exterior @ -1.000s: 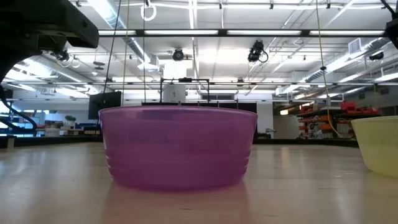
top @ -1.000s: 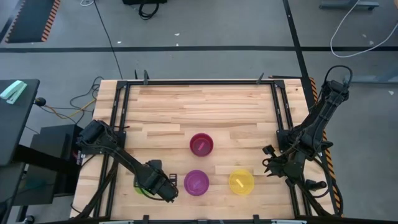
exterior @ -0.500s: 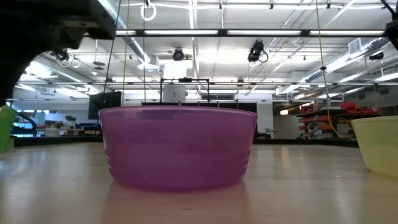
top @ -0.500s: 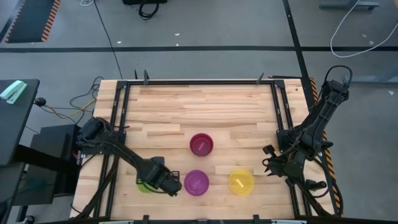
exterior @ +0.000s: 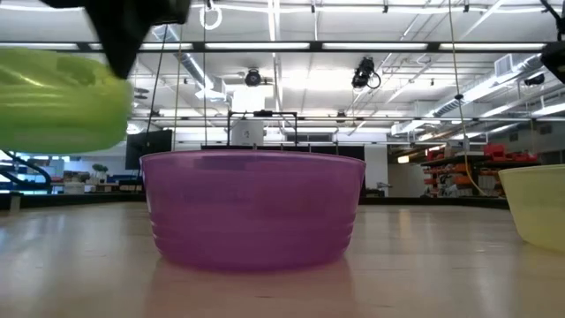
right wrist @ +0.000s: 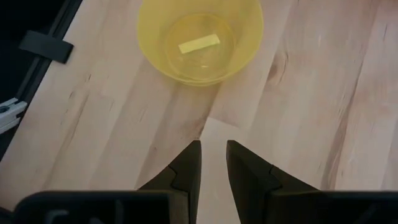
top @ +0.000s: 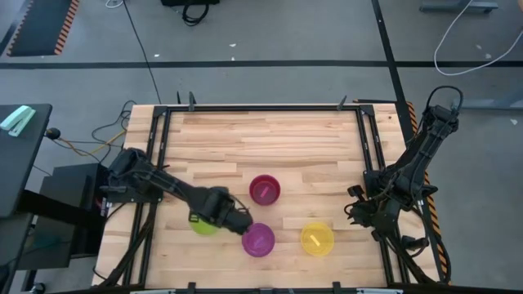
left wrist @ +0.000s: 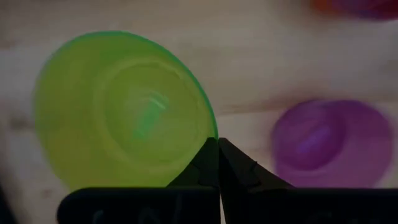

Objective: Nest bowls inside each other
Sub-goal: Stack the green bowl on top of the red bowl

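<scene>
The left gripper was clamped tight on the rim of the green bowl, holding it clear of the table. Just beside that claw on its right sat the purple bowl, with the pink bowl just beyond. The yellow bowl lay ahead of the right gripper, which held nothing, its fingers slightly apart.

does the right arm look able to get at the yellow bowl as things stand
Probably yes: the right gripper is open and empty, the yellow bowl sits on bare table ahead of it, nothing between them.
</scene>
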`<action>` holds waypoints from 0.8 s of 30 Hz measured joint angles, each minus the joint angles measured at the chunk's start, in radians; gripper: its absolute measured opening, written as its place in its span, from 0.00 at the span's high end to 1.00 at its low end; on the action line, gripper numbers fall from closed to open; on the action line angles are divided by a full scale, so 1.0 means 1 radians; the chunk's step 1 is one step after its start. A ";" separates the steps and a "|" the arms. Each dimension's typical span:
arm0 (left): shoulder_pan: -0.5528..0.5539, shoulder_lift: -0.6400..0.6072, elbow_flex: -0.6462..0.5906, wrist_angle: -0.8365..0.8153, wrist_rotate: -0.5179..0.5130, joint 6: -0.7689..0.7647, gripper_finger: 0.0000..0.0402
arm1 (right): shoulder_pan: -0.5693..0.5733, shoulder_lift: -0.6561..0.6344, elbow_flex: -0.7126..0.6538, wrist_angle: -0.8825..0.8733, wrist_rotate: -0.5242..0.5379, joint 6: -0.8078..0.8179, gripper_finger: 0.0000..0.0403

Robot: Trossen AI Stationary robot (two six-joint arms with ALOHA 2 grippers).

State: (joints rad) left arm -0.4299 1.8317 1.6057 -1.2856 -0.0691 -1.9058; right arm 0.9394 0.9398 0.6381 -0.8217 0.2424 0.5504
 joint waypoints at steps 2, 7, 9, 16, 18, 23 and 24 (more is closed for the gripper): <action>0.026 0.005 0.028 -0.003 -0.027 0.044 1.00 | 0.000 0.000 -0.008 0.000 0.000 0.007 0.79; 0.097 0.035 0.099 0.027 -0.079 0.201 1.00 | 0.000 0.000 -0.058 -0.002 0.000 0.026 0.79; 0.123 0.043 0.114 0.048 -0.090 0.254 1.00 | 0.000 0.000 -0.080 -0.002 0.000 0.044 0.79; 0.206 0.082 0.186 0.062 -0.094 0.411 1.00 | 0.000 -0.020 -0.151 0.010 -0.003 0.101 0.79; 0.231 0.094 0.212 0.059 -0.095 0.459 1.00 | -0.001 -0.024 -0.163 0.022 -0.004 0.117 0.79; 0.282 0.140 0.303 0.086 -0.113 0.587 1.00 | -0.001 -0.029 -0.186 0.064 -0.003 0.159 0.79; 0.290 0.153 0.325 0.085 -0.118 0.614 1.00 | -0.001 -0.028 -0.187 0.066 -0.003 0.164 0.79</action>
State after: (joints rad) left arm -0.1403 1.9844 1.9302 -1.2003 -0.1870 -1.2921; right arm 0.9382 0.9115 0.4507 -0.7553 0.2394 0.7140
